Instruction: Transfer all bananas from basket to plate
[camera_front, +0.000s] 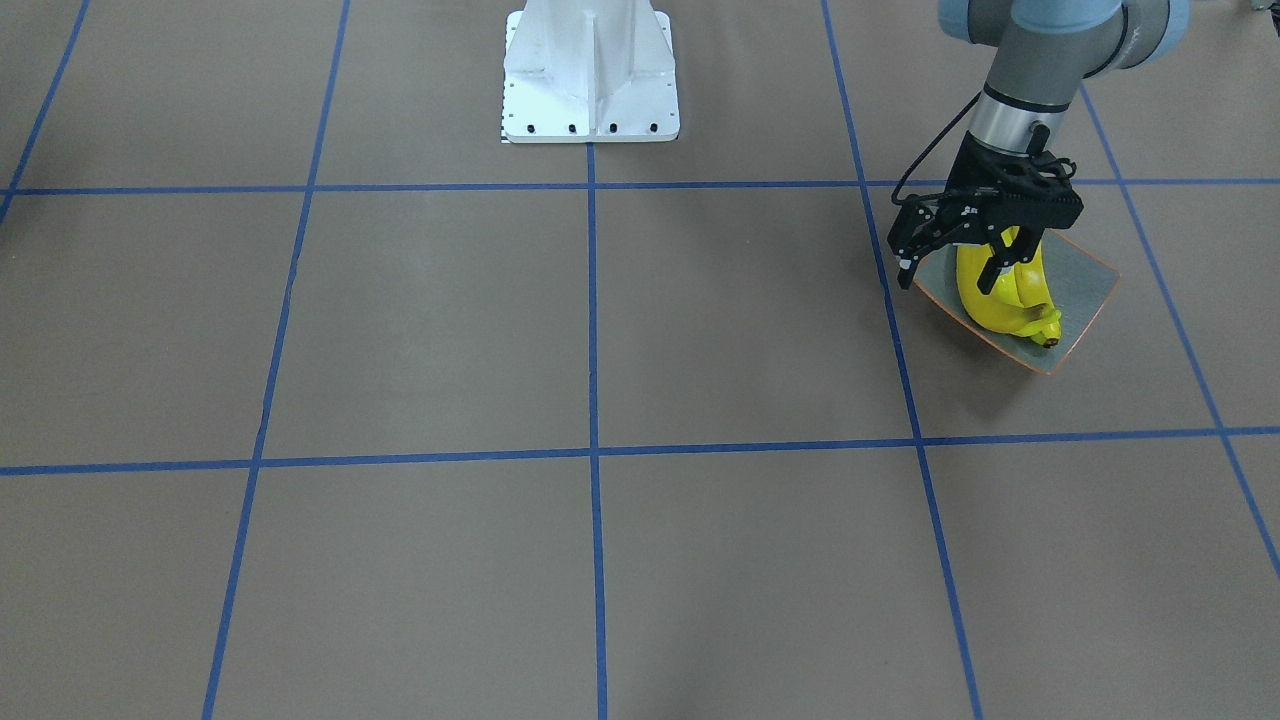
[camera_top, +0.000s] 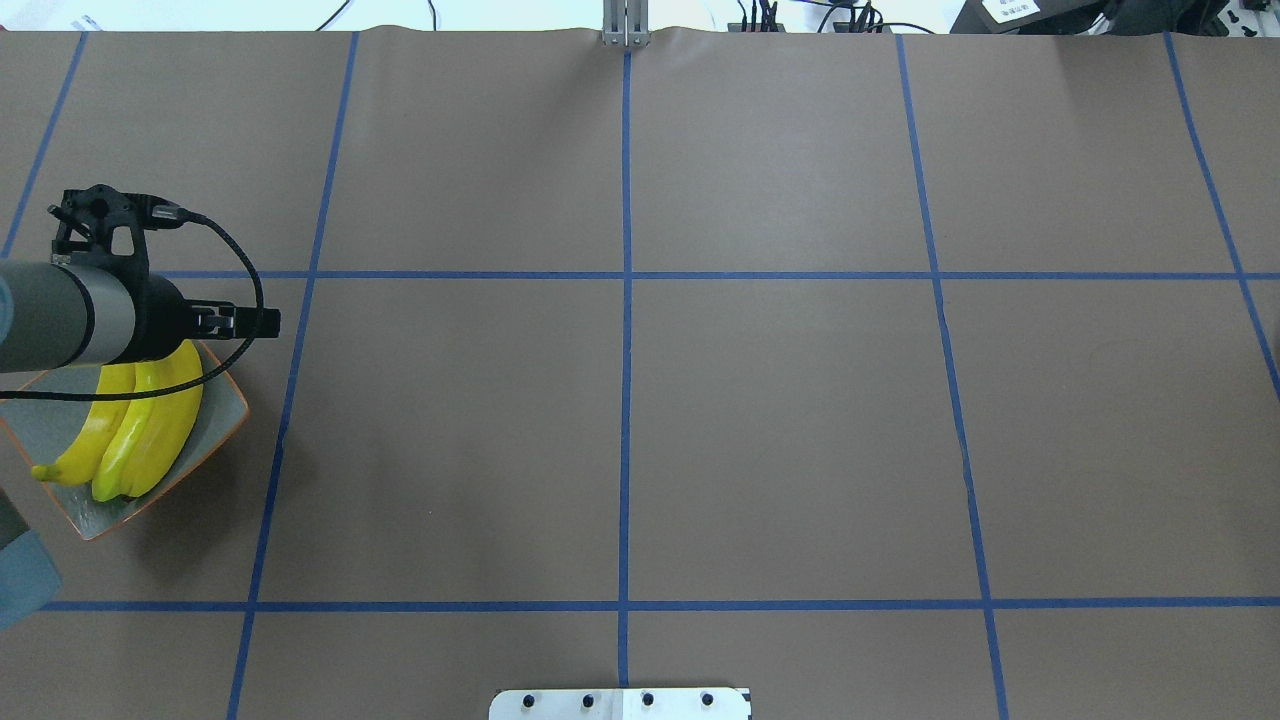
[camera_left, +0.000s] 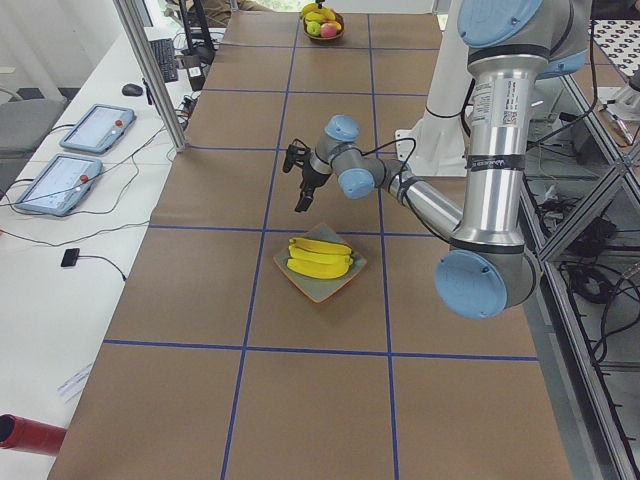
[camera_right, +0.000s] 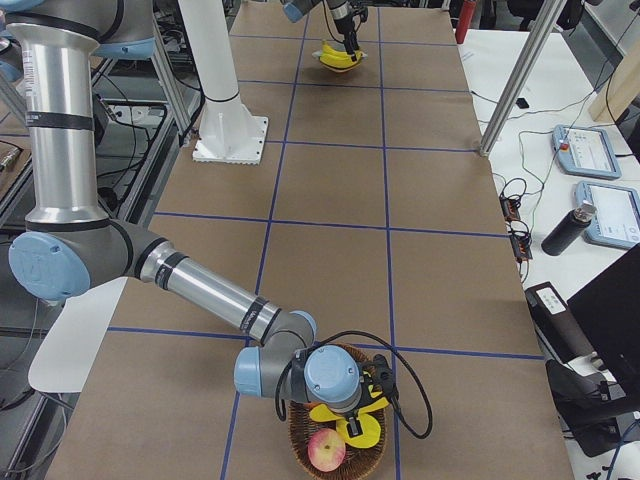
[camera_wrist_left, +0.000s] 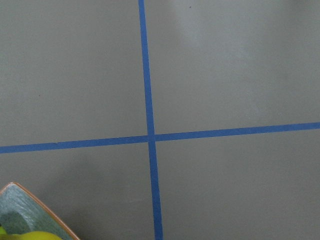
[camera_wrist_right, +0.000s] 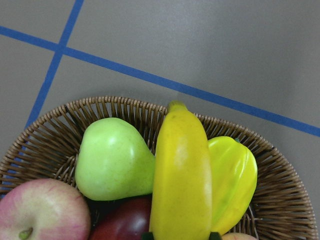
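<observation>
Several yellow bananas (camera_front: 1005, 300) lie side by side on the grey-blue plate (camera_front: 1085, 285) with the orange rim, at the table's left end (camera_top: 150, 430). My left gripper (camera_front: 948, 272) hangs just above the plate's inner edge, open and empty. A corner of the plate (camera_wrist_left: 25, 210) shows in the left wrist view. One more banana (camera_wrist_right: 180, 175) is being lifted out of the wicker basket (camera_wrist_right: 50, 130) at the right end. My right gripper (camera_wrist_right: 180, 236) holds it, its fingertips (camera_wrist_right: 147, 235) against both sides of the banana.
The basket holds a green pear (camera_wrist_right: 112, 160), a yellow-green star fruit (camera_wrist_right: 232, 180) and a red apple (camera_wrist_right: 40, 210). The white robot base (camera_front: 590, 70) stands at the table's middle edge. Blue tape lines cross the brown table.
</observation>
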